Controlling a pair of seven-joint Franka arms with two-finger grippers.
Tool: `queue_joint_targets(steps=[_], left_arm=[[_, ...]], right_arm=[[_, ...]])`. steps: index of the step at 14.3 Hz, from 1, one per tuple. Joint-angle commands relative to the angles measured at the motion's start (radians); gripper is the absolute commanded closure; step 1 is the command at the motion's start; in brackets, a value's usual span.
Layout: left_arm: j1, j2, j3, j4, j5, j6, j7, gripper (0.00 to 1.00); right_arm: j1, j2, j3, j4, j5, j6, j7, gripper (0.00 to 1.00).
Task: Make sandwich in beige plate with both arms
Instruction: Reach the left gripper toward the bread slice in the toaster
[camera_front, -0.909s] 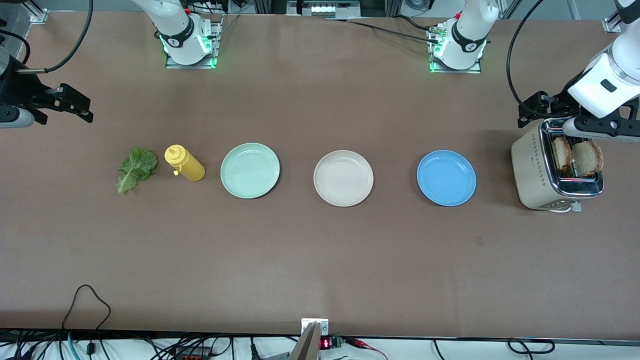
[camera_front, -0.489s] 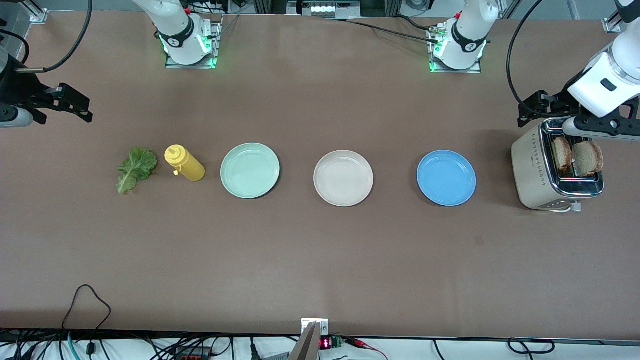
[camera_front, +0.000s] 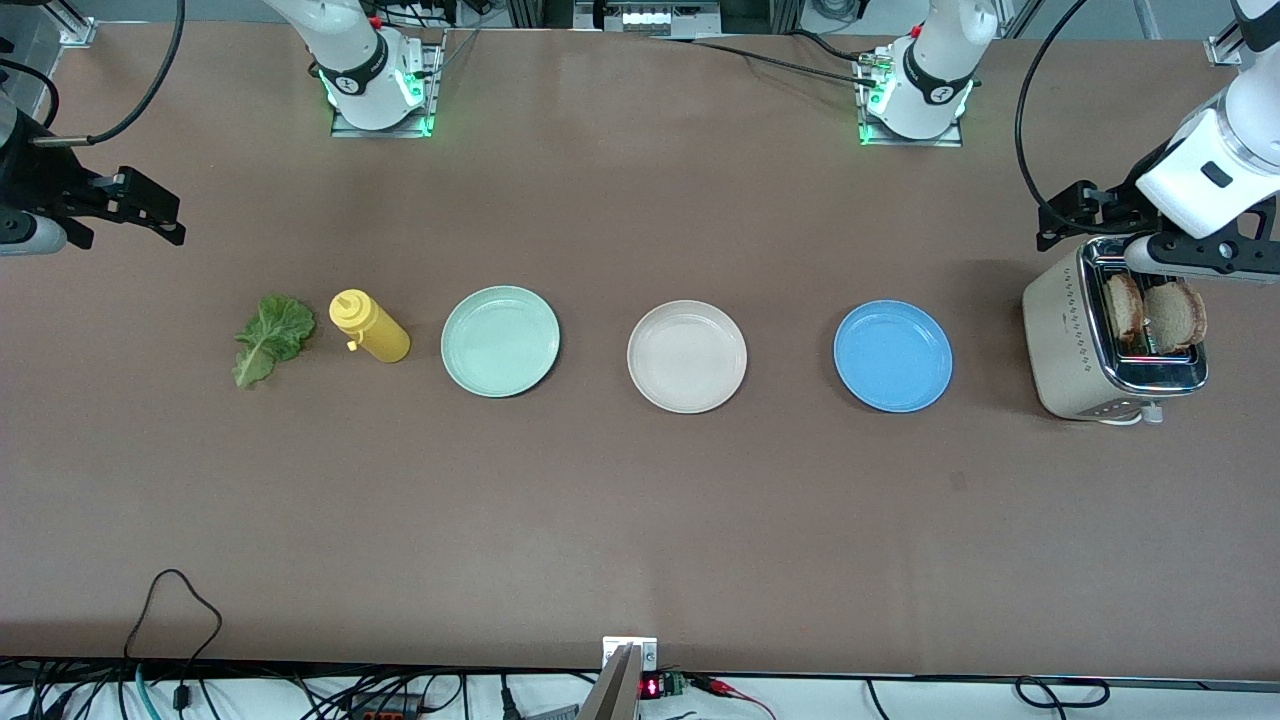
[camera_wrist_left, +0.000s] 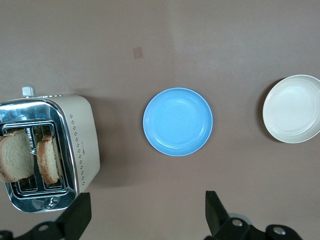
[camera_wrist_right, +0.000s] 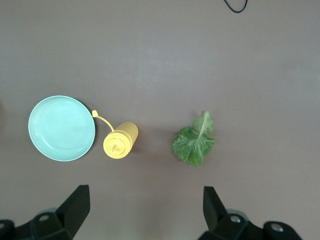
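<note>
1. Front view: beige plate (camera_front: 687, 357) empty, between mint-green plate (camera_front: 500, 341) and blue plate (camera_front: 893, 357). Left gripper (camera_front: 1150, 232), fingers apart, empty, over the toaster (camera_front: 1100, 340) holding two bread slices (camera_front: 1156, 314). Right gripper (camera_front: 115, 207), fingers apart, empty, above bare table near the lettuce leaf (camera_front: 268, 337).
2. Left wrist view: toaster below the gripper; blue plate lies between it and the beige plate.
3. Right wrist view: lettuce and mustard bottle (camera_wrist_right: 120, 140) below.
4. Risk: a misaligned descent could strike the toaster rim, or pinch both slices.

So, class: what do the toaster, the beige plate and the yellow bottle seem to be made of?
Toaster: cream body, probably painted metal or plastic; its shiny mirror-like top looks like polished metal.
Beige plate: smooth with a soft sheen, plastic or glazed ceramic.
Yellow bottle: matte, opaque, likely soft squeeze plastic.
</note>
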Motion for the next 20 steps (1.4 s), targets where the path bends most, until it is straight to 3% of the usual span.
queue_joint_targets(steps=[1,11,13,20], left_arm=[[0.002,0.014,0.0,0.019,0.005,-0.012,-0.003,0.0],[0.013,0.042,0.012,0.041,0.006,-0.021,-0.004,0.0],[0.023,0.095,0.012,0.045,0.005,-0.047,-0.007,0.0],[0.161,0.174,0.012,0.038,0.057,-0.072,0.035,0.0]], right_arm=[[-0.008,0.01,0.003,0.021,0.006,-0.012,0.0,0.0],[-0.008,0.016,0.003,0.021,0.006,-0.005,-0.001,0.0],[-0.008,0.016,0.003,0.021,0.006,-0.005,-0.001,0.0],[-0.008,0.016,0.003,0.021,0.006,-0.005,0.0,0.0]])
